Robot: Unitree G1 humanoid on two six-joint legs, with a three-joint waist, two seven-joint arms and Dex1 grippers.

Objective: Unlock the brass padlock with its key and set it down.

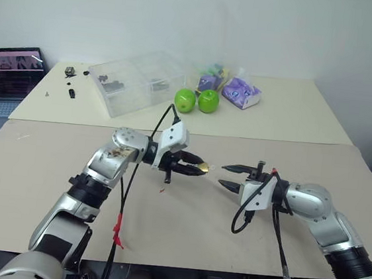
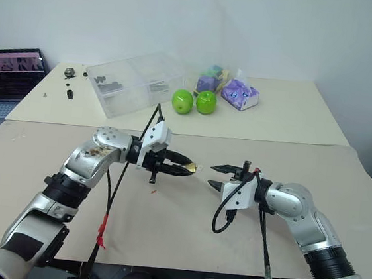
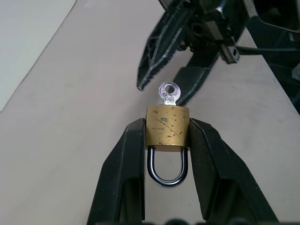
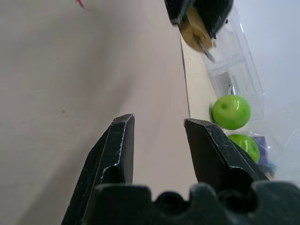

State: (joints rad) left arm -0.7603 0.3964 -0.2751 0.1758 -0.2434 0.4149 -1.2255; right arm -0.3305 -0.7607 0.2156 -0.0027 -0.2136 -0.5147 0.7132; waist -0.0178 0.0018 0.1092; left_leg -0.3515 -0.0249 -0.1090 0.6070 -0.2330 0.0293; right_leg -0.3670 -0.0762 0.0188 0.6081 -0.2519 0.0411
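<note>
Two tools apart (padlock keyed)

Keyed brass padlock, shackle closed

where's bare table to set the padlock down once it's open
Free: the near tan table below and between the left gripper, shut on the brass padlock, and the open right gripper. Also the far right corner past the purple packets. Crowded: around the clear box and green apples.

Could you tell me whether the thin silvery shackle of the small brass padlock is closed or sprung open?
Closed: both legs of the silvery shackle enter the small brass padlock, held between the left pincer's fingers.
</note>
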